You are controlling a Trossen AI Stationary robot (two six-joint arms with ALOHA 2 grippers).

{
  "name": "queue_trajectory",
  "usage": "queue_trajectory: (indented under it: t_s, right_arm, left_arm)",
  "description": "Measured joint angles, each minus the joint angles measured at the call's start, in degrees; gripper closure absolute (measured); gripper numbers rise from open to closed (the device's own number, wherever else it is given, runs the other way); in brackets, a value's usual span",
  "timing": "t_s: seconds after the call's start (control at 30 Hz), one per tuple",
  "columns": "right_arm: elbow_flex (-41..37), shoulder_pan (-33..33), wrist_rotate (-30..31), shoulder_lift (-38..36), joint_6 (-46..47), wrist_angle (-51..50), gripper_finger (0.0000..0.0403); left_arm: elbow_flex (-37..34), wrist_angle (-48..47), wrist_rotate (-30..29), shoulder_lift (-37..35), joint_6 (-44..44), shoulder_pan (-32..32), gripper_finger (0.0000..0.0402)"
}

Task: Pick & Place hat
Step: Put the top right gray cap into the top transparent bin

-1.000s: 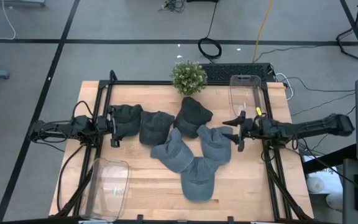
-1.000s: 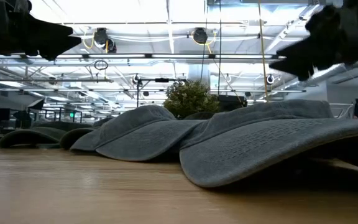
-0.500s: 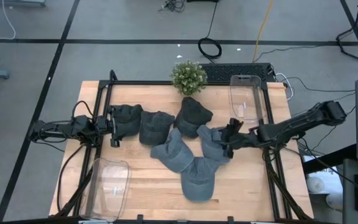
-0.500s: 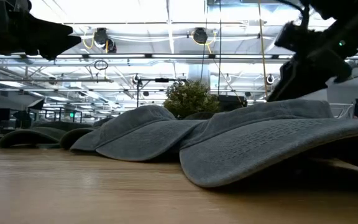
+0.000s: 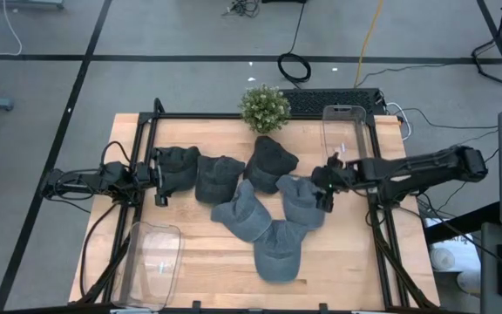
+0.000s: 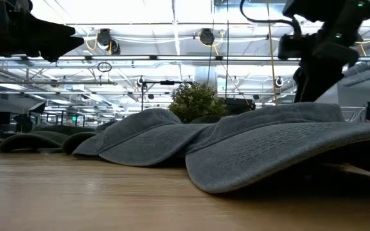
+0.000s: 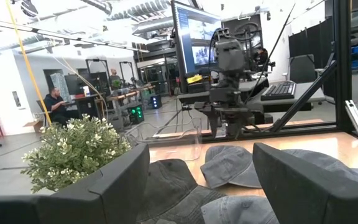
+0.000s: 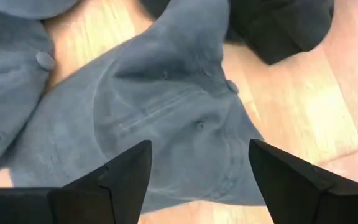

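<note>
Several caps lie bunched in the table's middle: three dark ones toward the left and far side, three grey-blue ones toward the right and near side. My right gripper hangs open, tipped down, above the right-hand grey-blue hat, which fills the right wrist view with its crown up on the wood. The fingers stand above it, touching nothing. My left gripper waits open and level at the table's left, beside the leftmost dark cap, with nothing between its fingers.
A small potted plant stands at the far edge. One clear plastic bin sits at the far right and another at the near left. A black frame borders the table. Bare wood shows near the front edge.
My right gripper has come down and tipped from level to pointing steeply down over the right-hand grey-blue hat. It has stayed open. The hats have not moved.
</note>
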Motion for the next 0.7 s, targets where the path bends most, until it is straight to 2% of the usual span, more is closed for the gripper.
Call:
queue_trajectory:
  t_s: [0.13, 0.23, 0.47, 0.7]
  right_arm:
    - [0.25, -4.75, -6.18, 0.03, -5.61, -2.87, 0.0142]
    - [0.24, -7.15, -8.26, 0.04, -9.28, -3.61, 0.0142]
    - [0.22, -9.5, -8.17, 1.14, -10.78, -2.51, 0.0144]
    - [-2.62, -9.0, -8.28, 7.09, -12.7, 1.45, 0.0153]
  left_arm:
    - [0.0, 0.0, 0.0, 0.0, 0.0, 0.0, 0.0108]
    - [0.0, -0.01, 0.0, 0.0, 0.0, -0.01, 0.0108]
    - [0.0, 0.0, -0.01, 0.0, 0.0, -0.01, 0.0108]
    - [0.0, 0.0, 0.0, 0.0, 0.0, -0.01, 0.0108]
